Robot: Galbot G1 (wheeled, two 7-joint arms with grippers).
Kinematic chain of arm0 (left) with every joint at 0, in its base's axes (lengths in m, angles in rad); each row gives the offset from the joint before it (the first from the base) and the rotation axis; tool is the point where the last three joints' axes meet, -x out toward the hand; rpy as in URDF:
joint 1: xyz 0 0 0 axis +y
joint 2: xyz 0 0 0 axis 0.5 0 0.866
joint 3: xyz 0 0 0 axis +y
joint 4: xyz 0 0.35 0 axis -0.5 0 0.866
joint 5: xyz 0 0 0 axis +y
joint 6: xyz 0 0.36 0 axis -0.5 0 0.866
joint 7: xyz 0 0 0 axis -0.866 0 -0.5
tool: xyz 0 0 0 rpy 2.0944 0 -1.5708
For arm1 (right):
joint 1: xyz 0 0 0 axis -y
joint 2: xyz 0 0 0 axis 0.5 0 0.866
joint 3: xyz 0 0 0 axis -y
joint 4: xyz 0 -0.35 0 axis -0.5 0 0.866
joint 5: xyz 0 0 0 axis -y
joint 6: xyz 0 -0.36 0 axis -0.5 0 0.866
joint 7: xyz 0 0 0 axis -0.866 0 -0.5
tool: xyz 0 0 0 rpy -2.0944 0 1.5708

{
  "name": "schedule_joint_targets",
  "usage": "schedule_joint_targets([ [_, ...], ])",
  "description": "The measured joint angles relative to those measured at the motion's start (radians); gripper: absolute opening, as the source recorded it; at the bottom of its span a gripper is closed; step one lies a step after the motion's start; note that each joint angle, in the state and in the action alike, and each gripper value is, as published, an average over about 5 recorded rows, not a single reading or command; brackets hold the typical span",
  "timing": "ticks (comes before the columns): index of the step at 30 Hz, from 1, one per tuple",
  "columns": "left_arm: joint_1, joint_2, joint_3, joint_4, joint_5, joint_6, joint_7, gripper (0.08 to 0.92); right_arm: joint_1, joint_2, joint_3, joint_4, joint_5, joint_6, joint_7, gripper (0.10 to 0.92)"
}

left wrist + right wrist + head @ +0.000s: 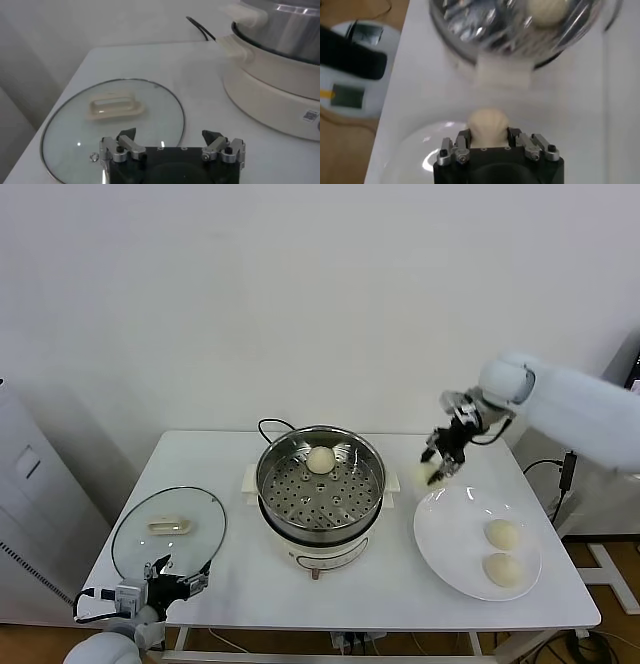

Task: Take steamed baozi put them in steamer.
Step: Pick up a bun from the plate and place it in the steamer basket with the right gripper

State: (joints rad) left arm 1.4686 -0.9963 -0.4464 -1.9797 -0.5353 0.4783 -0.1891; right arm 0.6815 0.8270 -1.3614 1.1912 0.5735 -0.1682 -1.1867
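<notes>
Item: steamed baozi, four counted. One lies in the steamer [320, 489], on the perforated floor toward the far side [320, 460]. Two rest on the white plate [450, 544] at the right of the desk [400, 584], one behind the other [501, 534] [503, 570]. The fourth [488, 125] is carried by the right pincer [440, 469], lifted above the desk between the plate's far-left rim and the steamer.

Handling, by judgement: light, soft and yielding; smooth skin likely to dent or tear under a hard squeeze, perhaps a little tacky. Best taken across the widest part of the round body with a gentle clamp, and set down rather than dropped.

Right pincer: fingers closed onto the sides of the carried bun, which bulges out ahead of them in the right wrist view.

Left pincer [170, 579]: parked low at the near-left corner of the desk, by the near edge of the lid, fingers spread wide with nothing between them.

Item: steamer, one. Shiny steel pot on a white electric base, centre of the desk, black cord [270, 426] trailing off behind it.

Item: glass lid [170, 532], one, with white handle, lying flat at the left of the desk, apart from the steamer.

Item: plate, one, near right.

Tally by judgement: one bun placed, one in transit, two awaiting.
</notes>
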Motion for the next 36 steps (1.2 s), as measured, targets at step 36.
schedule_joint_targets([
  [36,0.014,0.001,-0.007,0.0,-0.001,-0.009,-0.001,0.823,-0.057,0.422,-0.086,-0.033,0.34,-0.297,0.355,0.471],
])
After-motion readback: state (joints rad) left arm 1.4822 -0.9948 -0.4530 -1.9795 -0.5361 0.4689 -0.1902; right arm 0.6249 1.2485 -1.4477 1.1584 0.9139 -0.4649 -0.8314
